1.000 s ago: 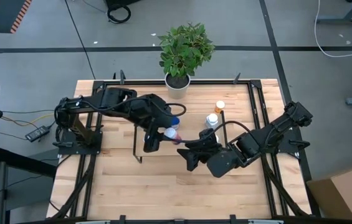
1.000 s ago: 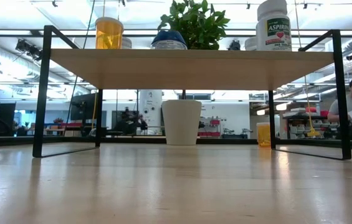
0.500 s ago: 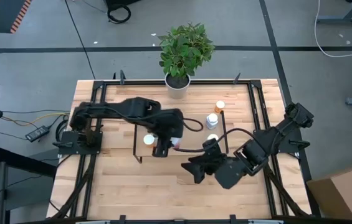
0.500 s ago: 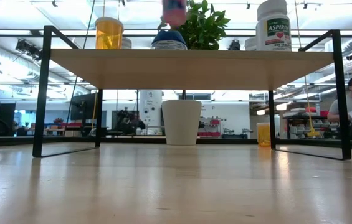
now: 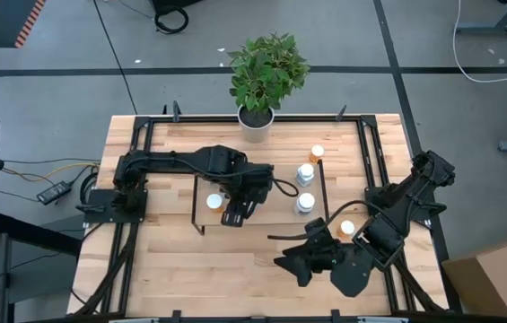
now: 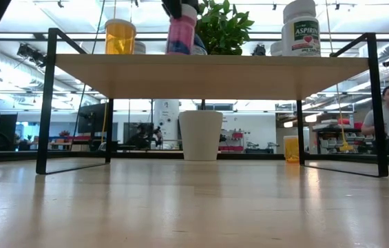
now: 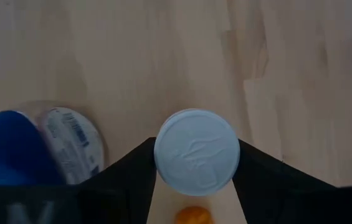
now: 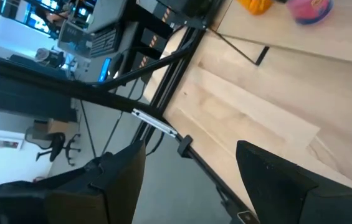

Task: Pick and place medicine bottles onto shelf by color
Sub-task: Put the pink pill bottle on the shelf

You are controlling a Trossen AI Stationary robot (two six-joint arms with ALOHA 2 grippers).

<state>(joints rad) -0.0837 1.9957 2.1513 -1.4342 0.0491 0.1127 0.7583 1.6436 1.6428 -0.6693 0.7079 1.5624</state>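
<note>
The low view's top edge cut off the pink bottle (image 6: 181, 32); the blue bottle (image 7: 10, 148) was blurred.

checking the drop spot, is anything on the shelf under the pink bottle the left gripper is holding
Nothing visible. The left gripper holds the pink bottle just above bare shelf; the blue bottle sits right beside it.

Pink bottle (image 6: 181, 33), white cap (image 7: 196, 152)
</note>
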